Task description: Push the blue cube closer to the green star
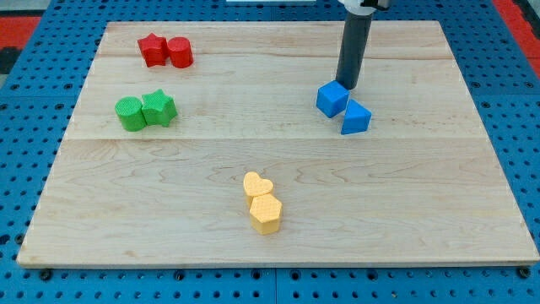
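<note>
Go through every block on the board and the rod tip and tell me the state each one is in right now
my tip: down at the board, against the blue cube's upper right side
blue cube: touching the blue triangular block
blue triangular block: at the cube's lower right
green star: touching the green cylinder, far to the view's left of the cube
green cylinder: upright
red blocks: paired, touching
yellow heart: touching the yellow hexagon
yellow hexagon: flat
</note>
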Controlling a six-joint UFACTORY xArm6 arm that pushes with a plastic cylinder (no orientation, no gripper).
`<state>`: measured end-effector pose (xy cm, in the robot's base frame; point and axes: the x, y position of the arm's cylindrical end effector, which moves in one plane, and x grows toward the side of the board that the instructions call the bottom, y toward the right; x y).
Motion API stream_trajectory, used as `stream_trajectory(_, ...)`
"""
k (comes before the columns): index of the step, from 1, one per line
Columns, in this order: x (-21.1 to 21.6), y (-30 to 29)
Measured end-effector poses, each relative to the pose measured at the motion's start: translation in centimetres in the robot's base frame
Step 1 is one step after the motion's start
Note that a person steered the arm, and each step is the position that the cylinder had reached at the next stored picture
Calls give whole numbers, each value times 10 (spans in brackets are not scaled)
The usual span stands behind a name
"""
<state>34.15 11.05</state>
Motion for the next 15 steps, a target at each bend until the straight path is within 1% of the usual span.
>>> stream_trajectory(2, 7, 24)
stream_trajectory(3, 22, 16)
stream_trajectory(4, 29, -7)
stream_trajectory(5, 29, -1)
stream_trajectory(7, 27, 93)
stream_trajectory(10, 28, 96)
stream_trajectory(12, 31, -55)
stream_trajectory(13, 31, -95)
stream_trajectory(15, 31, -96)
